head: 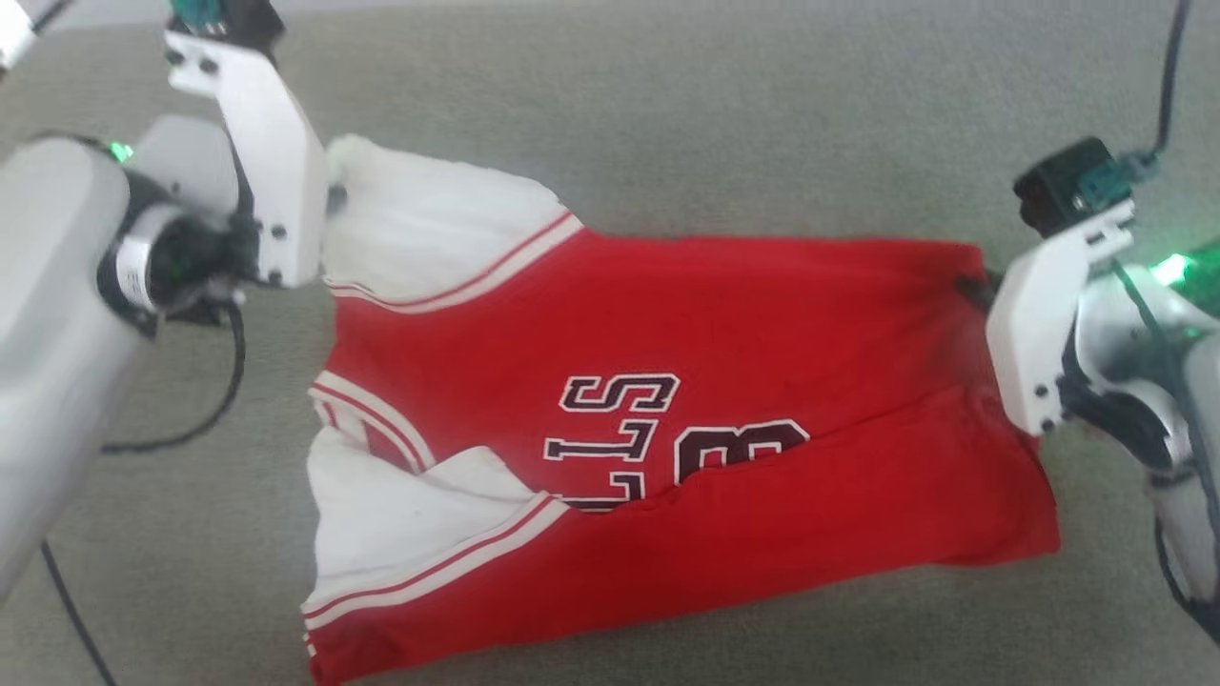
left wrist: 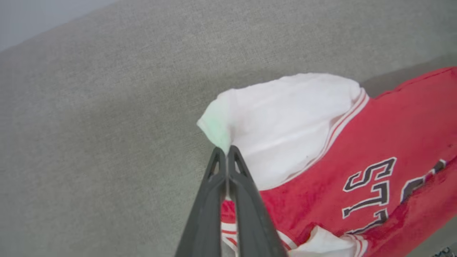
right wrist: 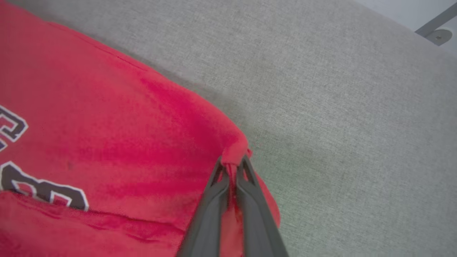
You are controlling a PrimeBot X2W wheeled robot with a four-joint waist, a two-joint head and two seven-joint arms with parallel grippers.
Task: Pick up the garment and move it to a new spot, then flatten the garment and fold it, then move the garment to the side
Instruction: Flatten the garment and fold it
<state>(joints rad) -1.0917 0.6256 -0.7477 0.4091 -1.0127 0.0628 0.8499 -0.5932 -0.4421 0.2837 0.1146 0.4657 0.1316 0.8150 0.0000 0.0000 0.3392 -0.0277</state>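
**Head view.** The red jersey-style T-shirt with white short sleeves (head: 686, 314) lies lengthwise across the grey woven fabric surface (head: 667, 114). Its collar end is toward the robot's left and its hem toward the robot's right. The side with dark, white-outlined lettering faces up. A lengthwise fold in the lower part covers part of the lettering. One white sleeve sits at the upper left of the T-shirt and the other at the lower left, each edged with red-white striped trim. The white wrist bracket of the left arm (head: 272, 162) meets the upper sleeve. The white wrist bracket of the right arm (head: 1034, 324) meets the upper hem corner. The top edge of the T-shirt runs straight between the two. A black cable (head: 227, 381) hangs under the left arm.

**Left wrist view.** The left gripper (left wrist: 226, 151) has its two dark fingers pressed together, pinching the outer tip of the white sleeve. The sleeve is drawn to a point at the fingertips. A shadow lies on the grey surface beside the T-shirt's upper edge.

**Right wrist view.** The right gripper (right wrist: 234, 160) is clamped on the red hem corner. The cloth bunches over the fingertips and shows between the fingers. A grey metal fitting (right wrist: 437, 30) stands beyond the far edge of the surface.
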